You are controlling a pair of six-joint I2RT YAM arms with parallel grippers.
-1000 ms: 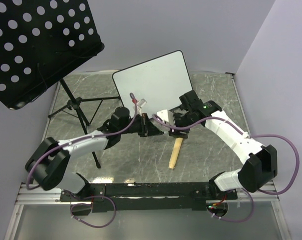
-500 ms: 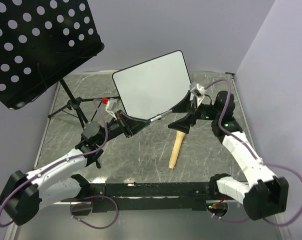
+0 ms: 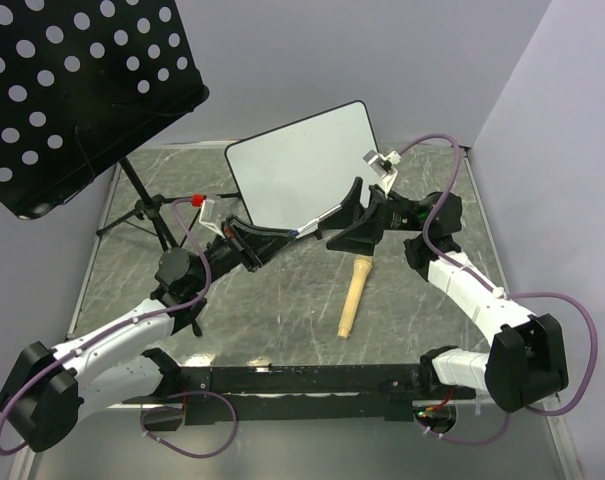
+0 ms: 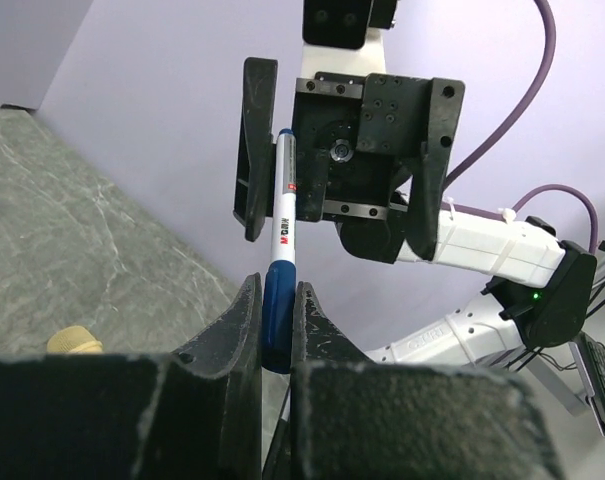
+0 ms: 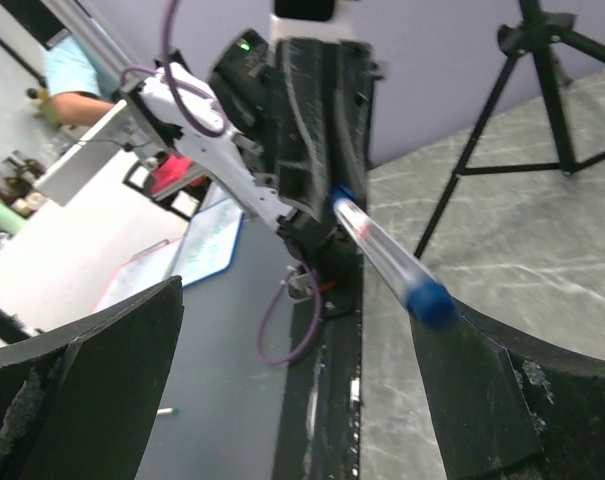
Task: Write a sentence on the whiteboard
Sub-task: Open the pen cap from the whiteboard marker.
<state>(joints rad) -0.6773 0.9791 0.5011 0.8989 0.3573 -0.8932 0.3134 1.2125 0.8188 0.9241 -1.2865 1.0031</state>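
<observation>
The whiteboard [image 3: 307,165] stands tilted at the back of the table, and the sentence is not in view on its white face. My left gripper [image 3: 285,238] [image 4: 277,296] is shut on a marker [image 4: 284,205], pinching its blue end. The white barrel [image 3: 317,222] points up and to the right, in front of the board's lower edge. My right gripper [image 3: 343,214] [image 5: 312,335] faces it with jaws wide open. The marker's far blue tip [image 5: 428,301] sits just inside the right-hand finger [image 5: 492,400]; contact I cannot judge.
A black panel with round holes [image 3: 72,80] on a tripod [image 3: 152,215] fills the back left. A wooden handle [image 3: 353,296] lies on the grey marbled table [image 3: 282,310] before the board. Lavender walls close the back and the right side.
A second ago both grippers met before the board. The left arm drew back left with the marker. The right gripper opened wide, rose, then turned its jaws toward the marker's tip.
</observation>
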